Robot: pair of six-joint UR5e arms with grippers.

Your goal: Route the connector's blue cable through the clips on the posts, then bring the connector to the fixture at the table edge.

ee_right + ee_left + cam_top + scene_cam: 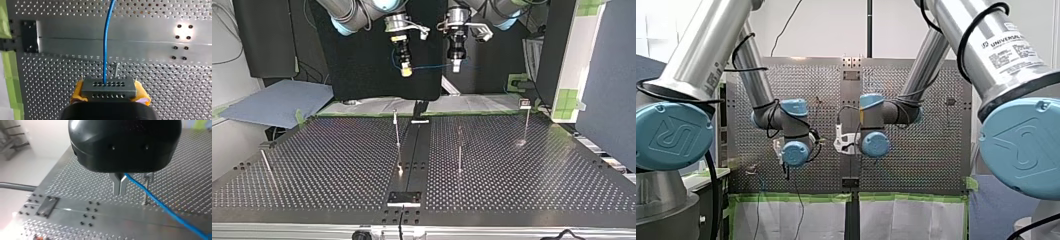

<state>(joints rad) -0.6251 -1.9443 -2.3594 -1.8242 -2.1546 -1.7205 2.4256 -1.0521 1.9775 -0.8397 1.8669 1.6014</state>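
Currently, reading the top view from its left: thin slanted rod [266, 164] near the side edge of the perforated table [312, 165], well apart from everything else. Next, right gripper [406, 71], hanging high over the far side of the table. Yellow pads [79, 91] drawn in on the two ends of a dark connector [109, 88] with rows of small holes, as seen in the right wrist view. Leaving the connector's face: blue cable [432, 65], stretched almost level across to the left gripper [456, 66], near the right one and at about the same height. Metal fingers [116, 183] of the left gripper nearly together, pinching the cable close to their root in the left wrist view. Beyond the fingers, cable slanting away in front of a thin post. Below both grippers, upright on the table: first post [397, 131] just left of the central rail [417, 150]. Second post [459, 150] just right of that rail and nearer the camera. Third post [526, 125] farther right, toward the far corner, with a small clip on top. Cable well above all three post tops. Dark plate [404, 198] flat on the rail at the table's near edge, between the first and second posts and nearer than both.
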